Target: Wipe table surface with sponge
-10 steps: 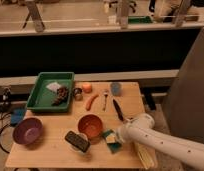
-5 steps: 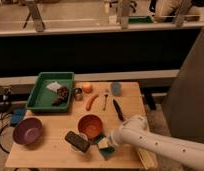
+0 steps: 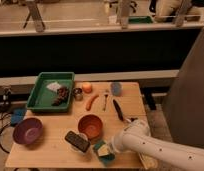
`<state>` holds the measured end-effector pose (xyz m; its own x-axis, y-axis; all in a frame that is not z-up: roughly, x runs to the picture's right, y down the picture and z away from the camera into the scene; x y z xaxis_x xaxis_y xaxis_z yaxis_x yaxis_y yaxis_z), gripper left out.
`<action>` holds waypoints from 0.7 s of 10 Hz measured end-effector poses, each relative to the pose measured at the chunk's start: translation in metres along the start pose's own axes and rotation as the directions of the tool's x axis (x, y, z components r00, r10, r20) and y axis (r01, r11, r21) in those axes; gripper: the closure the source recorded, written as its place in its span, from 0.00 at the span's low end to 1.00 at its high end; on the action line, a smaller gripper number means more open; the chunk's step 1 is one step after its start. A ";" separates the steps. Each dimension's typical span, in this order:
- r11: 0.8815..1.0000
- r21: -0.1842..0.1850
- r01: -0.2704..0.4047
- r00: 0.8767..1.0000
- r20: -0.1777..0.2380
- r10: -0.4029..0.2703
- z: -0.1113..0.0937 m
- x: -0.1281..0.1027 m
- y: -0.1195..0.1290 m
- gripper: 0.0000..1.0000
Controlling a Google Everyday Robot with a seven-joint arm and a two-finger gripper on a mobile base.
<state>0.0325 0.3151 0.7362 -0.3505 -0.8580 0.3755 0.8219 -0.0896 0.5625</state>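
The sponge (image 3: 102, 152), teal-green with a pale yellow part, lies flat on the pale-wood table surface (image 3: 50, 152) near the front edge, just right of the black block (image 3: 77, 141). My gripper (image 3: 110, 148) is at the end of the white arm that reaches in from the lower right. It presses down at the sponge's right side and is shut. The wrist hides most of the gripper.
An orange bowl (image 3: 90, 125) sits just behind the sponge and a purple bowl (image 3: 27, 131) at the front left. A green tray (image 3: 36, 97) holding a white cloth stands at the back left. Carrot (image 3: 91, 101), fork (image 3: 105, 101), black-handled utensil (image 3: 118, 110) and blue cup (image 3: 115, 88) lie mid-table.
The arm has swept left and toward the front edge, and the sponge has slid with it to sit closer to the black block.
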 end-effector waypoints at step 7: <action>0.991 -0.097 -0.088 0.995 -0.058 0.083 -0.021 -0.018 0.062 1.00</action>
<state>0.0992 0.3146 0.7490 -0.2547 -0.8902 0.3779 0.8894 -0.0622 0.4529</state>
